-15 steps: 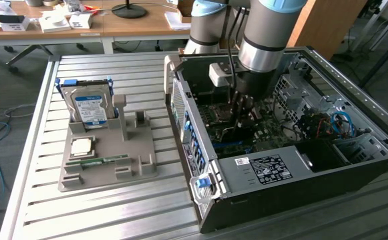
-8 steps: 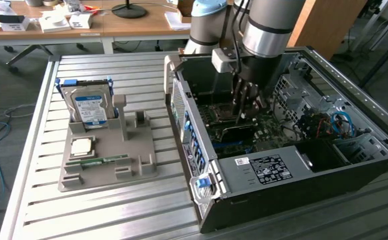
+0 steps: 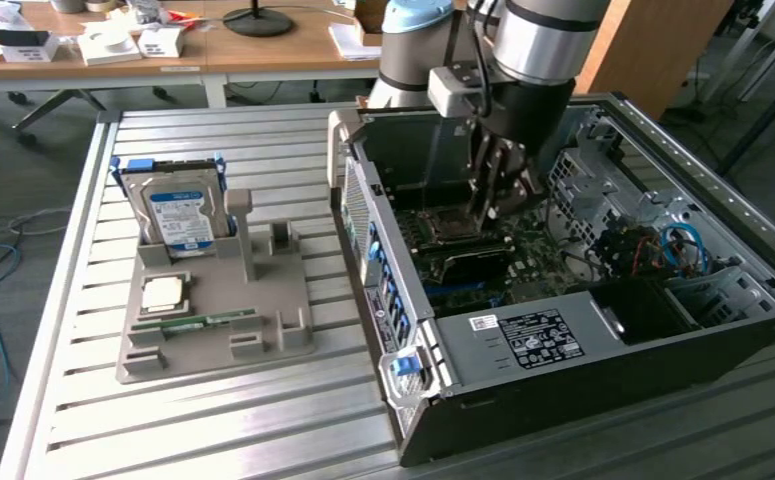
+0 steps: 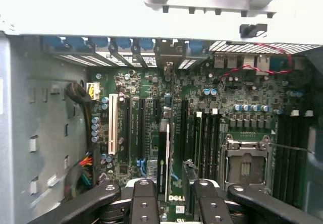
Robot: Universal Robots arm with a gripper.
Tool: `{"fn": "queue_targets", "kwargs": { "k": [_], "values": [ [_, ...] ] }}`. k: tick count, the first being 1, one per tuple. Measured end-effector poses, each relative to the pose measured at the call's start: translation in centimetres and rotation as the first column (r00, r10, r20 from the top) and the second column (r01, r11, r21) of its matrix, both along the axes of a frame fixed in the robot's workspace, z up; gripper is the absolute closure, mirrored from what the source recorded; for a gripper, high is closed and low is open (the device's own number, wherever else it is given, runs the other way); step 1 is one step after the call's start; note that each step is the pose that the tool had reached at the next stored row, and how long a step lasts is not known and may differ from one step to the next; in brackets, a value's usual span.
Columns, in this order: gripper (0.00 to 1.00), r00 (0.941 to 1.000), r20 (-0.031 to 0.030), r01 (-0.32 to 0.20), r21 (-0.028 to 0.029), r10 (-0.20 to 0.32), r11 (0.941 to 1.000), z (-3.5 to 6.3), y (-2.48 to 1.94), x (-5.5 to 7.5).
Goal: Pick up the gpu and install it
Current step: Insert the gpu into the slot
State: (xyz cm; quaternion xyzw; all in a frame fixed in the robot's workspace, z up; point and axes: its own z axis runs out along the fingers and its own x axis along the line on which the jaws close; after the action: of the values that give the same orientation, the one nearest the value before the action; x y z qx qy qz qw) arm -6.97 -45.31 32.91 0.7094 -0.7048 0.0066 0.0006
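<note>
Hard drive: upright in holder, left of computer case.
Hand: inside case, empty, part open, over the slots.

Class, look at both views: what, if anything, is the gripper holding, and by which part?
The gripper holds nothing; its fingers are part open and empty, down inside the computer case over the motherboard slots.
</note>
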Motion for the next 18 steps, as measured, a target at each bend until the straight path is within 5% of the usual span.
{"fn": "queue_targets", "kwargs": {
  "k": [10, 18],
  "values": [
    [0.66, 1.0000, 0.0000, 0.000, 0.0000, 0.000, 1.0000, 2.48, 0.09, 0.0],
    [0.66, 1.0000, 0.0000, 0.000, 0.0001, 0.000, 1.0000, 2.72, 0.10, 0.0]
  ]
}}
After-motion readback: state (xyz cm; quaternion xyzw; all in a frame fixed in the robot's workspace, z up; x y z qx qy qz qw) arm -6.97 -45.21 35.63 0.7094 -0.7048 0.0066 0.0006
